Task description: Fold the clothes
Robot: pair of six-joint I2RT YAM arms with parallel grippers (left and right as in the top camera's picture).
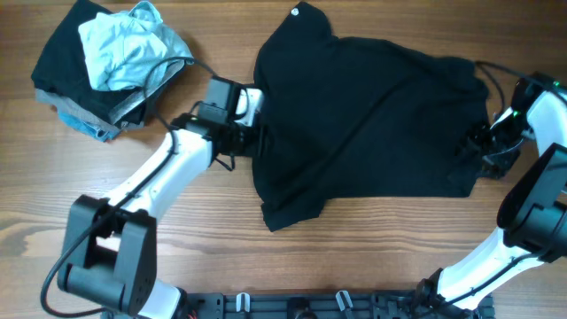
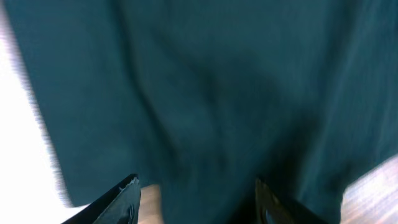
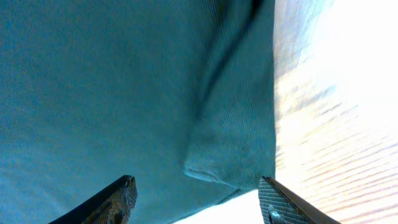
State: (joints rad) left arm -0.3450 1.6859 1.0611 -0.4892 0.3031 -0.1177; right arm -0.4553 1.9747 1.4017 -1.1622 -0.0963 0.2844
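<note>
The black shirt (image 1: 372, 115) lies spread and rumpled across the middle and right of the wooden table, its small white neck tag (image 1: 295, 12) at the far edge. My left gripper (image 1: 251, 135) is at the shirt's left edge. In the left wrist view its fingers (image 2: 127, 199) stand apart, with dark cloth (image 2: 205, 112) lying between and beyond them. At the shirt's right edge is my right gripper (image 1: 478, 149). Its jaws (image 3: 196, 199) are open, and a folded corner of the shirt (image 3: 230, 149) lies just ahead of them.
A pile of other garments sits at the far left corner: a pale blue one (image 1: 128, 44) on top of black and grey ones (image 1: 66, 75). The left arm's own black cable (image 1: 168, 71) loops up past the pile. Bare wood (image 1: 372, 257) shows at the front.
</note>
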